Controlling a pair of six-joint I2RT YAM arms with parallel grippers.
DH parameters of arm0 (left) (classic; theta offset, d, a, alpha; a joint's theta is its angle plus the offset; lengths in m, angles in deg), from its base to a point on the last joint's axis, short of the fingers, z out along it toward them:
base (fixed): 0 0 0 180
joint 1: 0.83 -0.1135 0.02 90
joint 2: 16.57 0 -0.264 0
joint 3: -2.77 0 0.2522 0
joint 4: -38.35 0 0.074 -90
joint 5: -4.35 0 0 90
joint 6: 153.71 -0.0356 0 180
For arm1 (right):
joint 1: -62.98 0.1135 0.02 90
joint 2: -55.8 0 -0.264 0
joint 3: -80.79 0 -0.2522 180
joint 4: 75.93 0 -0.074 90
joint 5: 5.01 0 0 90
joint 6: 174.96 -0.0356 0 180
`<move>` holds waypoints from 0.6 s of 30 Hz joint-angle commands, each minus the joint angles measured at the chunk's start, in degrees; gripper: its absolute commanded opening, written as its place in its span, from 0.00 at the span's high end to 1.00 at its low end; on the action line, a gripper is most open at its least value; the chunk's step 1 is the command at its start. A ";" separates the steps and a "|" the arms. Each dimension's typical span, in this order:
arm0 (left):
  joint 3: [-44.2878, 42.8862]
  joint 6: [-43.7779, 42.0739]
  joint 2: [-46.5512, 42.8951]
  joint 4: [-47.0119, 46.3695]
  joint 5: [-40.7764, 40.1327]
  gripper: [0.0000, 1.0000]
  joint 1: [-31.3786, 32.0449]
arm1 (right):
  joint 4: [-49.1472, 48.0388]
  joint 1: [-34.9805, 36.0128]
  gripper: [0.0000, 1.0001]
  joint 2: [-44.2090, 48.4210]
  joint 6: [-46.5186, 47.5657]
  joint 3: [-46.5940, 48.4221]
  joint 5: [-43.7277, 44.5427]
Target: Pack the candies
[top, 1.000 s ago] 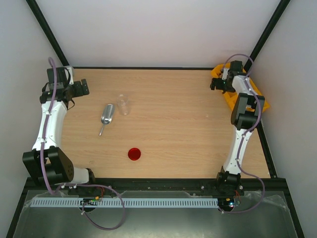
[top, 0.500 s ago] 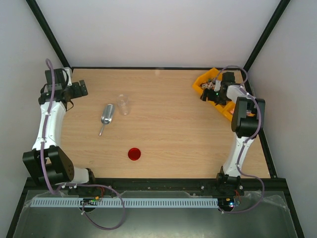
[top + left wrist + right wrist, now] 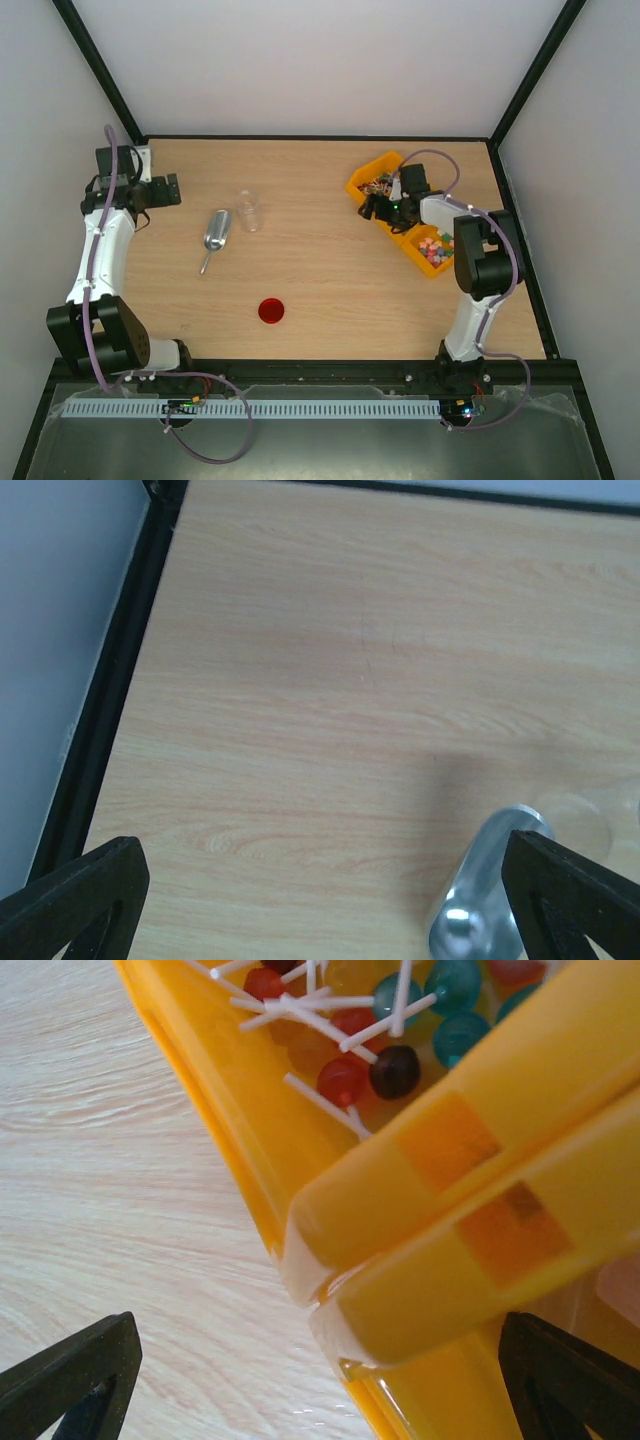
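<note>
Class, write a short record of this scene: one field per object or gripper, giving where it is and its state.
candies: mixed colours, in the nearer yellow bin, right side
far yellow bin: holds lollipops
scoop: metal, lying left of centre beside the clear cup
red lid: flat on the table, near the front, alone
left gripper: open, empty, far left
right gripper: open, astride the two bins' adjoining walls

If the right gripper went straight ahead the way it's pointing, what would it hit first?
Probably the side-by-side rims of the two yellow plastic bins, which lie right between the jaws of the open right gripper. How near they are is unclear.
</note>
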 commanded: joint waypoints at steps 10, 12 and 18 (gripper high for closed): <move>12.27 -19.57 -5.18 10.52 8.02 0.00 -0.23 | -6.80 10.55 0.01 1.83 -13.77 -1.13 -0.24; 14.94 -21.64 -5.54 10.84 8.64 0.00 -0.24 | -6.26 10.72 0.01 2.15 -13.82 -0.39 -0.70; 24.36 -25.14 -6.79 6.88 8.51 0.04 -0.23 | -0.78 10.73 0.02 6.28 -7.24 -0.11 -2.07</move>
